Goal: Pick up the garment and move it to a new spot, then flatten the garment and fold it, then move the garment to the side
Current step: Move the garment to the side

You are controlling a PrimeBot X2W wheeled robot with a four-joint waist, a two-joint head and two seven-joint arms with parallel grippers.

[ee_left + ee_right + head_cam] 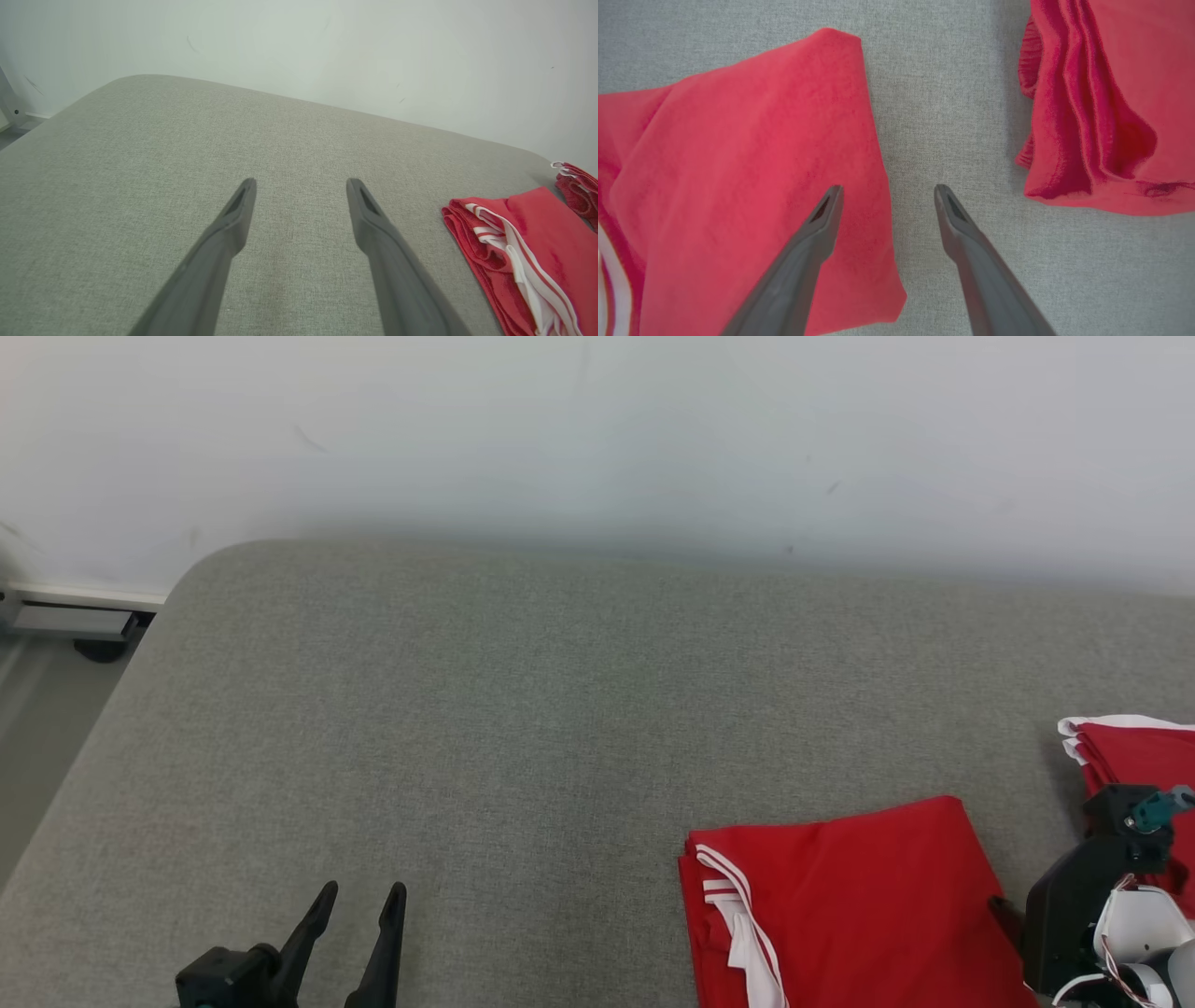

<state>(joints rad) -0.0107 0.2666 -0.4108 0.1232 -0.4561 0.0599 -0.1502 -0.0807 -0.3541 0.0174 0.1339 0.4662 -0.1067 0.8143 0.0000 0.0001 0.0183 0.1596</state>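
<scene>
The folded red garment (859, 896) lies by the near edge of the grey worktop (467, 709), right of the middle. A second red pile (1134, 751) sits at the right edge. The left pincer (362, 896) is open and empty over bare cloth. The right pincer (887, 191) is open and empty, straddling the garment's right edge.

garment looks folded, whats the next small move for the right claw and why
Probably lower the right claw and close on the edge of the folded red garment. The claw hangs open, one finger over the cloth, the other over bare grey cushion, straddling that edge. The garment already looks folded, so moving it aside, perhaps toward the other red garment, seems what remains.
</scene>
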